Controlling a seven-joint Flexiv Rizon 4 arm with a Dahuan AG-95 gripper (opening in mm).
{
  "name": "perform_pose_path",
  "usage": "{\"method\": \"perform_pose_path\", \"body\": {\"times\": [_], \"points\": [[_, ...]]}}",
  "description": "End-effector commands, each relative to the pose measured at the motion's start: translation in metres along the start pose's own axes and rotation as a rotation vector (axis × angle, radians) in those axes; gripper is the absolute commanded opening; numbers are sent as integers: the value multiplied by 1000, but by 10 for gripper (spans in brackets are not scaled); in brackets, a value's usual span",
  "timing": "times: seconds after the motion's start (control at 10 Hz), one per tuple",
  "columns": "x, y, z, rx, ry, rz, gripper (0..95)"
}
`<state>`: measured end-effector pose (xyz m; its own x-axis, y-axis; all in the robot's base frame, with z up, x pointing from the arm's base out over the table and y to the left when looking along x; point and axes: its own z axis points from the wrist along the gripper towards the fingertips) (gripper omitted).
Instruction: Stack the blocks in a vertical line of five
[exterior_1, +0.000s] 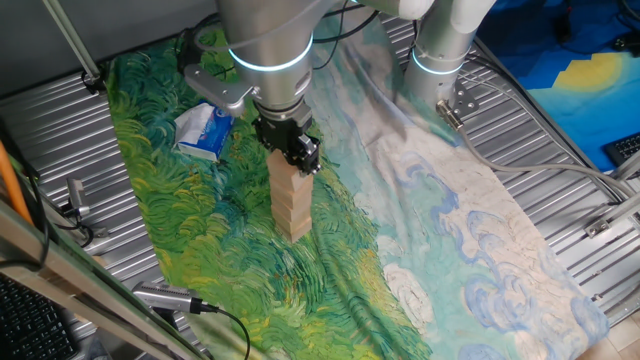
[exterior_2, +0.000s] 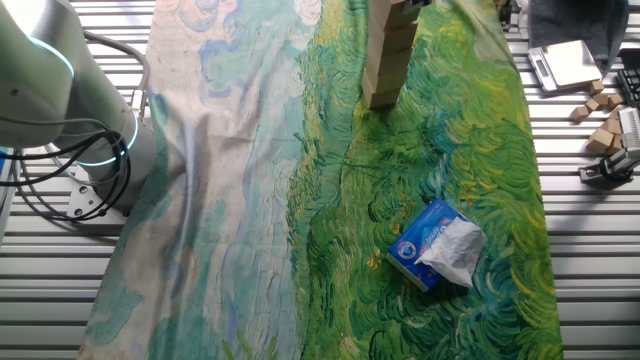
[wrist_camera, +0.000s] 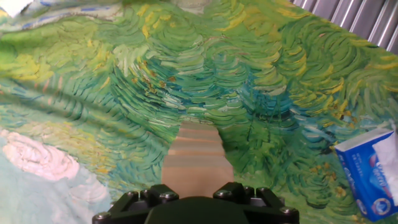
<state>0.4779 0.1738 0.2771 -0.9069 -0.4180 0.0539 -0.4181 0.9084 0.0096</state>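
Slatted metal table (exterior_1: 560, 130) draped with a painted cloth (exterior_1: 200, 230), green swirls on one half, pale blue and white on the other. Stack of blocks (exterior_1: 292, 200) upright on the green part, roughly mid-cloth, slightly stepped at the seams. Four tan cubes countable below the gripper (exterior_1: 297, 160) in one fixed view; top of the column hidden by the fingers, so full count not readable. Other fixed view: same stack (exterior_2: 388, 55) cut off by the top edge of frame. Hand view: looking straight down the column (wrist_camera: 196, 158), gripper body (wrist_camera: 196, 208) just above it, fingertips not visible. Gripper sitting right at the top of the stack; open or clamped: cannot tell. Blue-and-white soft packet (exterior_2: 437, 245) lying on the green cloth, well apart from the stack. Loose wooden pieces (exterior_2: 600, 110) off the cloth on the bare slats at the table edge.
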Motion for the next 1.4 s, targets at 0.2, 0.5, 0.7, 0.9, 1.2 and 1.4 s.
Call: {"method": "perform_pose_path", "body": {"times": [0.2,0.5,0.7,0.9,1.2,1.4], "points": [[1,0,3,4,-9,-3,0],[1,0,3,6,-12,-4,0],[1,-1,4,10,-20,-6,0],[1,-1,4,22,-43,-1,0],[1,-1,4,30,-71,3,0],[1,-1,4,30,-69,2,0]]}}
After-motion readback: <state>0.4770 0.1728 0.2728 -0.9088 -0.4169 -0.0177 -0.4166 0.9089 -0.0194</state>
